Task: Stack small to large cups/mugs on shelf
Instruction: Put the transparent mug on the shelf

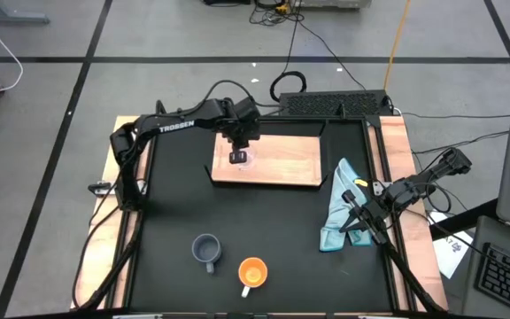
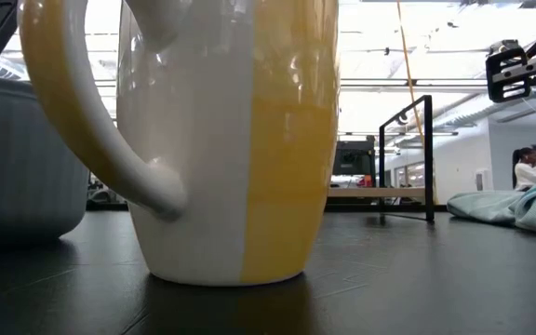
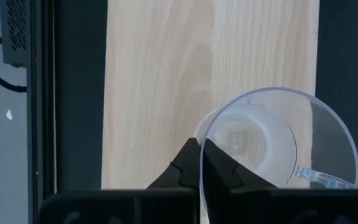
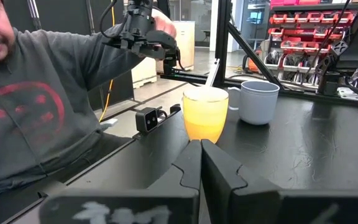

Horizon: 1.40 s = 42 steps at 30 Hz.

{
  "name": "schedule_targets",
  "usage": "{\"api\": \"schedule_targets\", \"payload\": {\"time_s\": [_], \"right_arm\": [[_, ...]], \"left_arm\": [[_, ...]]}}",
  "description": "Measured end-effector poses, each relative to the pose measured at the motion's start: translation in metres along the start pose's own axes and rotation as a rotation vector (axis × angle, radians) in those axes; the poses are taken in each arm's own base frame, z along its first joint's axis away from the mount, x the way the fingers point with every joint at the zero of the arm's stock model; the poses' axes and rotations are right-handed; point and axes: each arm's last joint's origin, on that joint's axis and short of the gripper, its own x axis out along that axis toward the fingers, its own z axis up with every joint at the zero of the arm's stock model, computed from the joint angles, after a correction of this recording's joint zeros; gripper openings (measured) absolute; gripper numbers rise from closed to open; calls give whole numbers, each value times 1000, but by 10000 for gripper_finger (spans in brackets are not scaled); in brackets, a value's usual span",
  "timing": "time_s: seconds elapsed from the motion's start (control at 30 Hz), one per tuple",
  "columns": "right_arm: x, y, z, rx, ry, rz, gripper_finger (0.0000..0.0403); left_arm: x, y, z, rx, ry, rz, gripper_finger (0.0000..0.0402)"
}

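A clear glass cup [image 3: 278,143] is over the light-wood shelf [image 1: 282,159] near its left end, and my left gripper [image 1: 239,157] is shut on it from above. The blue-grey mug [image 1: 206,251] and the orange mug [image 1: 252,272] with its white handle stand upright on their bases on the black table near its front edge. In the low view the orange mug [image 2: 231,140] fills the foreground and hides the left gripper. My right gripper [image 4: 201,146] hangs shut and empty at the table's right edge, by the light-blue cloth [image 1: 339,208]. My left gripper pinches the glass cup's rim [image 3: 201,163], one finger inside the cup and one outside. The fingers come steeply from above. The cup's mouth faces up toward the wrist; whether its base touches the shelf I cannot tell.
A person in a grey sweatshirt [image 4: 36,106] stands at the table's near side. A black box with cables [image 1: 335,104] sits at the far edge behind the shelf. The crumpled cloth [image 2: 519,205] lies at the right. Bare black tabletop [image 1: 264,217] lies between shelf and mugs.
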Motion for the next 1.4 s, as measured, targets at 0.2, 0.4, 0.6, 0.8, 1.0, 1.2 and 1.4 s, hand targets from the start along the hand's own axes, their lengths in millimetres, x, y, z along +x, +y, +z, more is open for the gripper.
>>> {"api": "schedule_targets", "payload": {"time_s": [0.2,0.4,0.6,0.8,1.0,1.2,1.4], "right_arm": [[0,0,0,1,0,0,0],[0,0,0,1,-2,0,0],[0,0,0,1,-1,0,0],[0,0,0,1,-2,0,0],[0,0,0,1,-2,0,0],[0,0,0,2,-2,0,0],[0,0,0,2,-2,0,0]], "left_arm": [[-10,1,-1,-4,-17,11,1],[-27,3,-4,-18,-51,14,0],[-43,1,-9,-34,-56,10,0],[-46,0,-10,-47,-48,5,0],[-45,-2,-13,-38,-23,-9,0],[-46,-2,-22,-52,59,-47,0],[-46,0,-25,-77,70,-48,0]]}}
